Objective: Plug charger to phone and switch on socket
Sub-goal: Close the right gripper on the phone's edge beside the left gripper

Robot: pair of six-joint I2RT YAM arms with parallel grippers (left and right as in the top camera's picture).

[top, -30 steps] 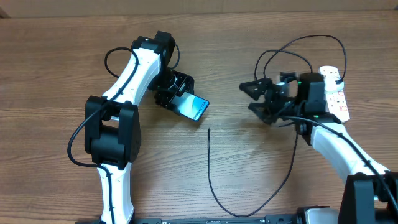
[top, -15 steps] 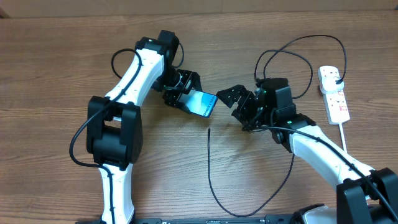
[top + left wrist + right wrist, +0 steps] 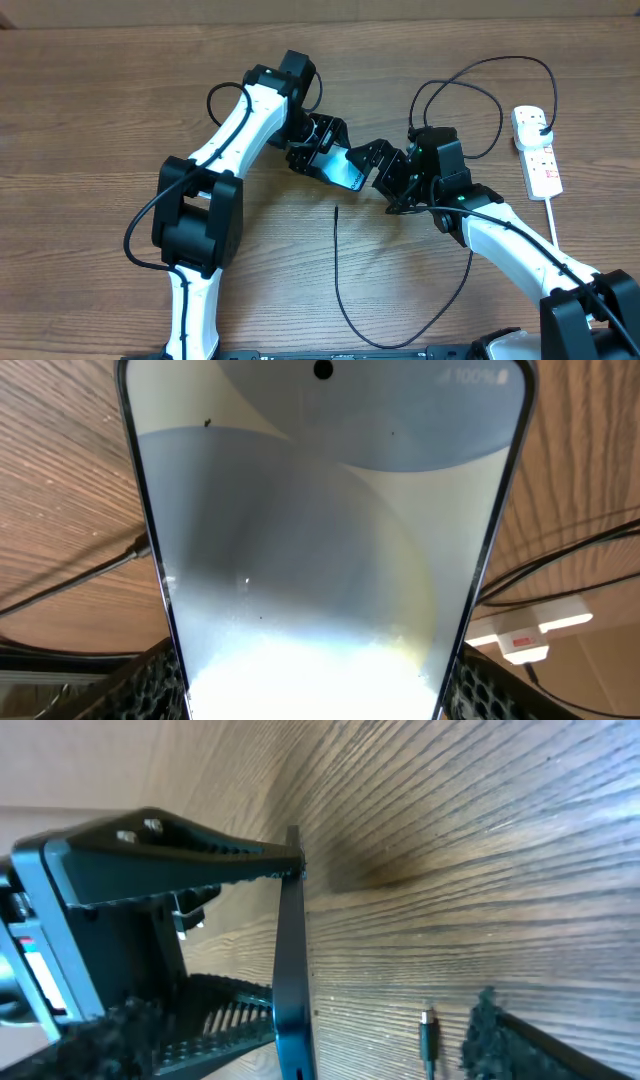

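Both arms have closed in mid-counter, the left end effector (image 3: 325, 160) gripping the phone (image 3: 346, 172) and the right end effector (image 3: 373, 167) wide open at its free end: seat it squarely before any release, with the charger (image 3: 334, 250) lying loose toward the near edge.

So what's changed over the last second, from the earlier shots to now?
The left tool, gripping the phone, carried it rightward. The right tool, open, swung left away from the socket and now meets the phone's free end, with its fingers not closed on it. The charger and the socket stayed where they were.
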